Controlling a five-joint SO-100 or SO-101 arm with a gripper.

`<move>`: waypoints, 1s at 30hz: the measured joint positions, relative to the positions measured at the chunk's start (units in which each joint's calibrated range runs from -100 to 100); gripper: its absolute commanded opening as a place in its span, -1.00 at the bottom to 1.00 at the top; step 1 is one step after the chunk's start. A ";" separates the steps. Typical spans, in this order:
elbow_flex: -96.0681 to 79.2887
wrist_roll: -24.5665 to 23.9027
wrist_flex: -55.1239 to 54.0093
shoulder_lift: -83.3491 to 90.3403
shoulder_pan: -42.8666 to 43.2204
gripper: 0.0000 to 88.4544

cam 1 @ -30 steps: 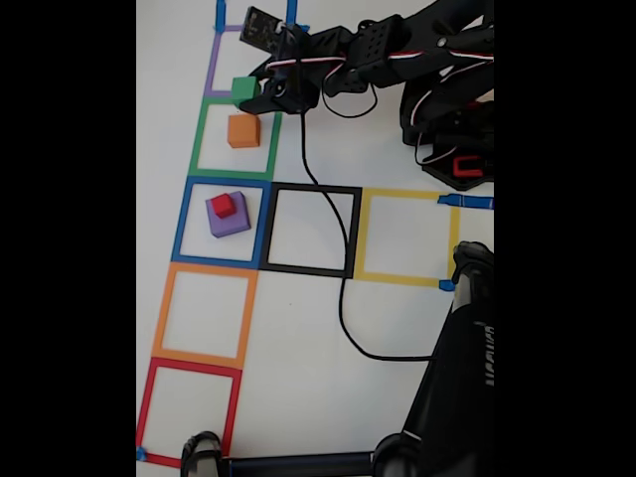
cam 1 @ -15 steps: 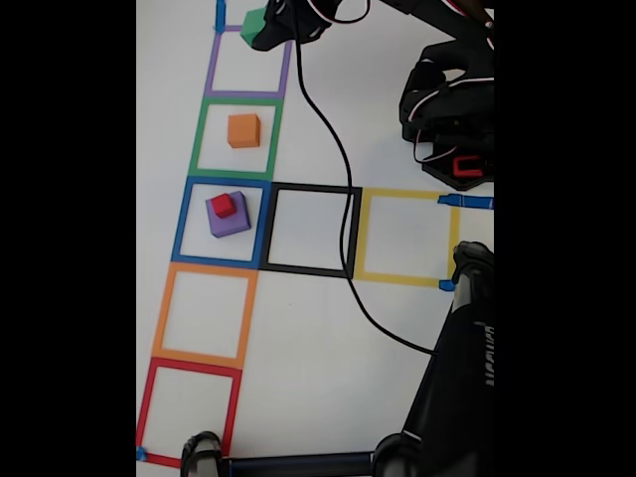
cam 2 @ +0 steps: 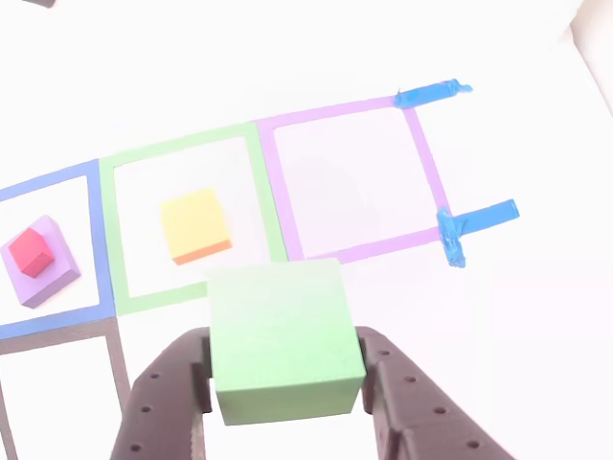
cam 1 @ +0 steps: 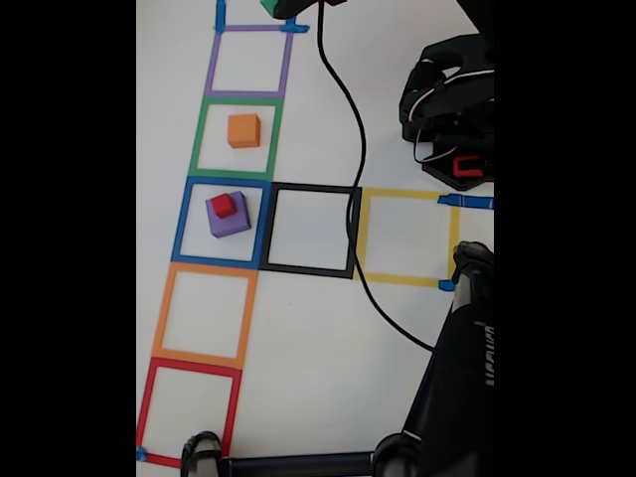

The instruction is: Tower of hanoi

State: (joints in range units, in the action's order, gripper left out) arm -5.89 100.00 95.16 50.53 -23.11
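In the other view my gripper (cam 2: 285, 379) is shut on the green cube (cam 2: 283, 331), holding it in the air above the table. In the fixed view the green cube (cam 1: 269, 5) and my gripper (cam 1: 283, 8) sit at the very top edge, above the purple tape square (cam 1: 212, 62). The orange cube (cam 1: 243, 130) (cam 2: 195, 225) rests inside the green tape square. The small red cube (cam 1: 224, 205) (cam 2: 32, 252) lies on top of the purple cube (cam 1: 231, 221) (cam 2: 56, 276) in the blue tape square.
A black cable (cam 1: 353, 179) hangs from the arm across the black tape square (cam 1: 268, 227) and the yellow one (cam 1: 365, 234). The arm's base (cam 1: 452, 109) stands at the right. A black stand (cam 1: 457, 378) occupies the lower right. Orange and red tape squares lie below.
My gripper has lifted the green cube from beside the orange cube and carried it up past the purple tape square to the top edge of the fixed view. The cable swung along.
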 measured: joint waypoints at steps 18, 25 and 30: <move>-66.67 -0.18 -65.94 2.11 -12.99 -0.97; -70.83 -0.18 -93.75 -17.81 -12.17 -0.97; -70.83 0.00 -108.75 -31.66 -10.30 -0.97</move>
State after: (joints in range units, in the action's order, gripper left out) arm -76.72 100.00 -13.58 18.87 -33.41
